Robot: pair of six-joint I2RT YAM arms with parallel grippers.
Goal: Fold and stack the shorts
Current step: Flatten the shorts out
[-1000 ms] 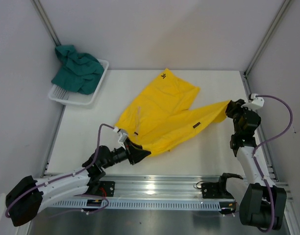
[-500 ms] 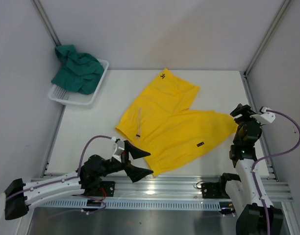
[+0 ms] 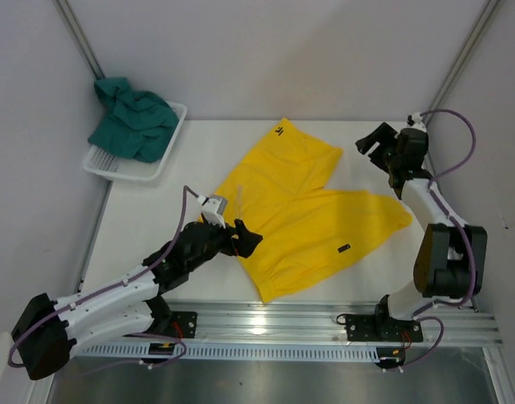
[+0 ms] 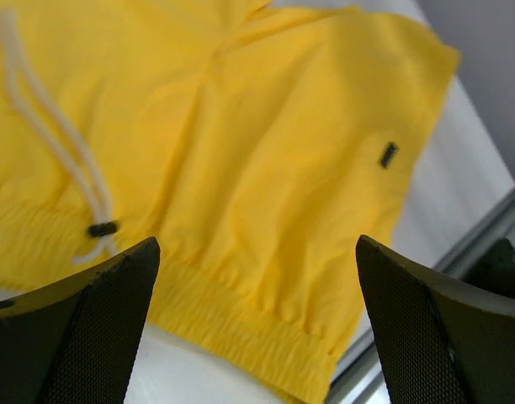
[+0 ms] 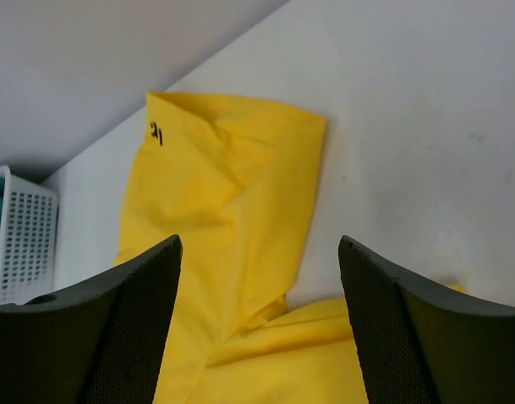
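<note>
The yellow shorts [image 3: 295,210] lie spread flat on the white table, waistband toward the near left and legs toward the far right. Their drawstring [image 4: 47,143] and elastic waistband [image 4: 241,324] show in the left wrist view. My left gripper [image 3: 243,238] hovers open over the waistband [image 4: 256,246], nothing between its fingers. My right gripper [image 3: 375,147] is open above the bare table at the far right, looking down at the far leg of the shorts [image 5: 224,194], and holds nothing [image 5: 259,244]. The green shorts [image 3: 135,118] sit bunched in the basket.
A white mesh basket [image 3: 127,171] stands at the table's far left corner, also seen in the right wrist view [image 5: 26,244]. A metal rail [image 3: 266,324] runs along the near edge. Grey walls close in the sides and back.
Both grippers opened and let go of the yellow shorts, which now lie flat. The left arm drew back, then came forward over the waistband. The right arm swung to the far right.
</note>
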